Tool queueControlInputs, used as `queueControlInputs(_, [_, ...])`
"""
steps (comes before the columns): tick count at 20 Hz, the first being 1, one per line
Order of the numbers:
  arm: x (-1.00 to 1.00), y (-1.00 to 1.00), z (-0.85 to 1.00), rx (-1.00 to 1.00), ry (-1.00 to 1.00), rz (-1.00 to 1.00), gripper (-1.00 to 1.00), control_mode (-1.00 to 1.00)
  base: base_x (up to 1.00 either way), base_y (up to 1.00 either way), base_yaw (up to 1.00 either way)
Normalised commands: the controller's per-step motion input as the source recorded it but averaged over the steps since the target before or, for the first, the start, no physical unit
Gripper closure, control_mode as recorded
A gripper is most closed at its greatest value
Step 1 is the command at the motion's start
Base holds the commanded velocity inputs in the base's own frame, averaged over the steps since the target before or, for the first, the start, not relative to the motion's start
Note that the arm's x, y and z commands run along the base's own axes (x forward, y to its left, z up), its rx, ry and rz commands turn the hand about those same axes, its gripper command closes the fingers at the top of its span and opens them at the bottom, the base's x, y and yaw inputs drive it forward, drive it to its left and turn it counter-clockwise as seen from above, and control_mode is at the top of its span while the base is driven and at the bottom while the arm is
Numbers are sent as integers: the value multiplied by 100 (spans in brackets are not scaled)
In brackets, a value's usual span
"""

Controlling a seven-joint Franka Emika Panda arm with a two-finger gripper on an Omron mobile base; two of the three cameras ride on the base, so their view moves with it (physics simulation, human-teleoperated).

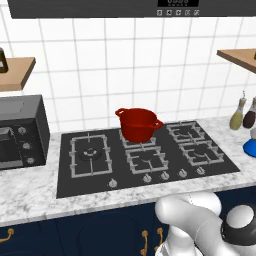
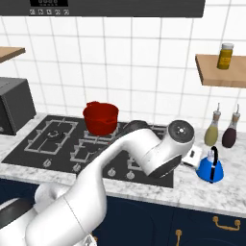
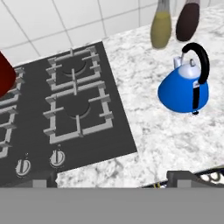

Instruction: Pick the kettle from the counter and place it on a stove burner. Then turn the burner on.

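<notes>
Gripper point(image 3: 113, 178) wide open, nothing held, hovering over the counter point(image 3: 144, 135) edge just right of the stove point(image 3: 65, 109). Kettle point(image 3: 183, 85) sits ahead and to the right of the gripper, well apart, upright on speckled marble: rounded glossy blue body, thin black arched handle, short spout. Two tapered bottles point(image 3: 162, 26) stand behind it. Red pot point(image 2: 101, 117) on a back burner grate.
</notes>
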Motion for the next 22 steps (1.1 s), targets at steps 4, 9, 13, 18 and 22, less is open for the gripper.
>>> queueControlInputs(4, [7, -70, -27, 6, 0, 0, -100, -100, 0, 0, 0])
queueControlInputs(9, [14, -61, -11, 2, 2, 1, -100, -100, 0, 0, 0])
queueControlInputs(13, [10, -34, -2, 0, 0, 5, -100, -100, 0, 0, 0])
queueControlInputs(18, [23, -17, -19, 0, -2, 6, -100, -100, 0, 0, 0])
queueControlInputs(22, [28, -10, -36, 0, -3, 5, -100, -100, 0, 0, 0])
